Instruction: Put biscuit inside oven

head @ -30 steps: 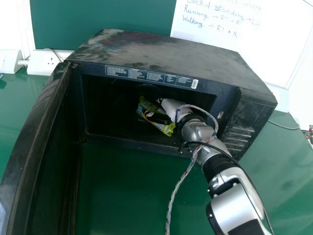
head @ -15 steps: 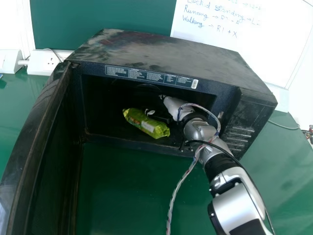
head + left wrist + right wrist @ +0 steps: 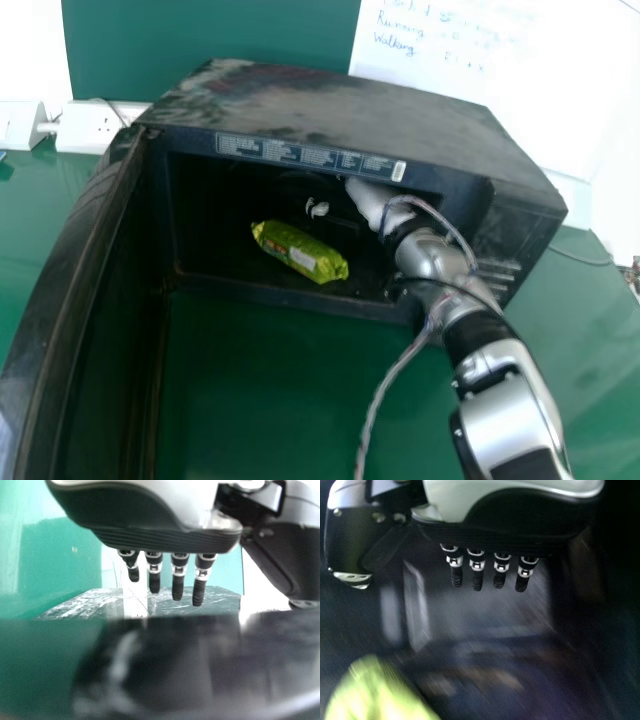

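The black oven (image 3: 340, 110) stands on the green table with its door (image 3: 70, 300) swung wide at the left. On the oven floor lies the green biscuit packet (image 3: 300, 252), touched by nothing. My right hand (image 3: 370, 200) is inside the cavity, right of and behind the packet, partly hidden in the dark. In the right wrist view my right hand (image 3: 477, 565) has straight, spread fingers holding nothing, and the biscuit packet (image 3: 375, 692) is apart from it. My left hand (image 3: 177, 575) has straight fingers, with the oven top (image 3: 175, 600) beyond them.
A whiteboard (image 3: 540, 80) with writing stands behind the oven. A white socket box (image 3: 95, 128) is at the back left. A loose cable (image 3: 385, 385) hangs from my right arm over the green table (image 3: 260, 400) before the oven.
The right hand has let go of the biscuit packet, which has settled on the oven floor. Since then the hand and arm have moved up, away from it.
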